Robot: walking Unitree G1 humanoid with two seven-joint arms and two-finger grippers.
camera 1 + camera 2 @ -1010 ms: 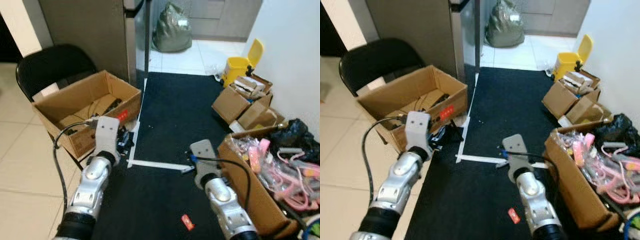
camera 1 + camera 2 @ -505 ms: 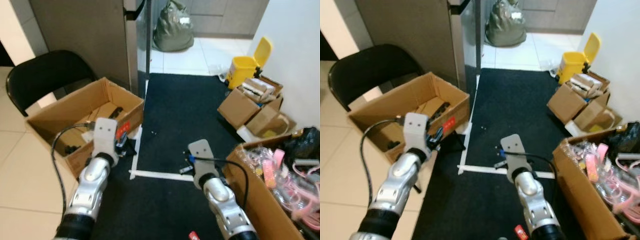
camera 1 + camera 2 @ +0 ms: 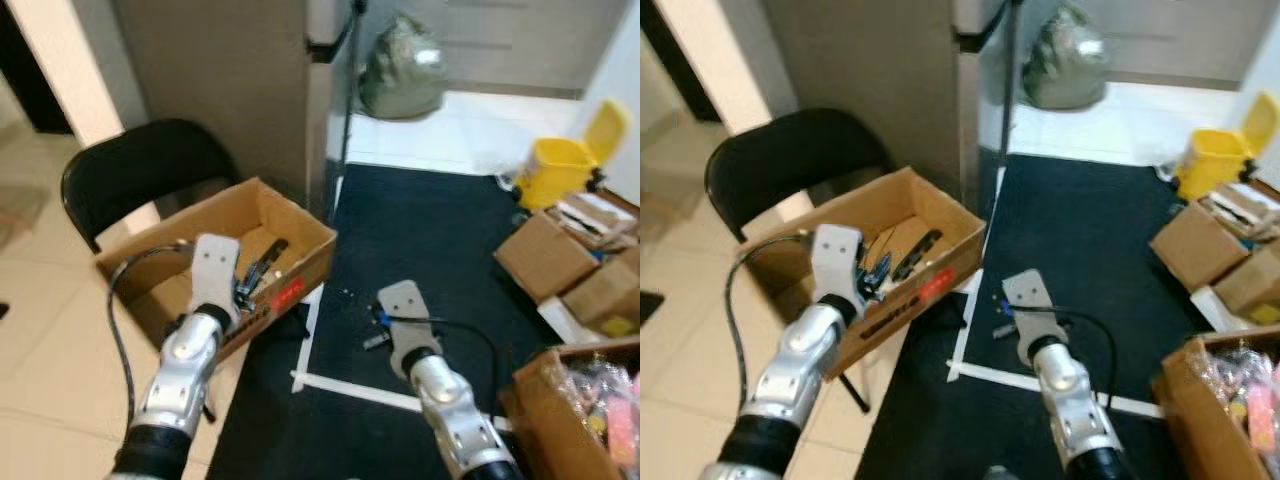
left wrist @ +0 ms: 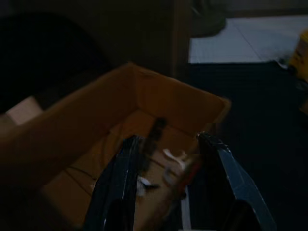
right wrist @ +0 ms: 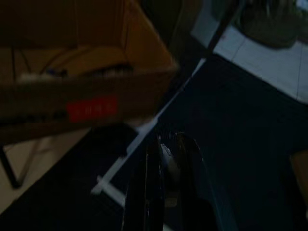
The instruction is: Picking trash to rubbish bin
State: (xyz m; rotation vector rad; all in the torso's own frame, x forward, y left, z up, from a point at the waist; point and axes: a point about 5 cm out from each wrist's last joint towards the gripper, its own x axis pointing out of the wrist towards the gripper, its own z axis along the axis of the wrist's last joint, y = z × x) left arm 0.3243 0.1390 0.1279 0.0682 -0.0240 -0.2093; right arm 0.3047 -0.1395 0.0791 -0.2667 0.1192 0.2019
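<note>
My right gripper (image 3: pixel 373 330) hovers over the black mat (image 3: pixel 440 250), shut on a small pale scrap of trash (image 5: pixel 166 150) pinched between its fingertips. My left gripper (image 3: pixel 246 288) is open and holds nothing; it hangs at the near rim of an open cardboard box (image 3: pixel 300 225), and the left wrist view looks between its fingers (image 4: pixel 126 163) into that box. A yellow rubbish bin (image 3: pixel 558 166) with its lid up stands at the far right edge of the mat, well beyond both grippers.
The box rests on a black chair (image 3: pixel 140 175) and holds cables and tools. A tall grey cabinet (image 3: pixel 230 90) stands behind it. Brown boxes (image 3: pixel 560 255) line the right side. A white strip (image 3: pixel 350 388) crosses the mat, and a full bag (image 3: pixel 402 80) sits far back.
The whole view has swung left, so the chair and box now sit nearer the middle. Both arms keep the same pose. The red scrap on the mat has left the picture.
</note>
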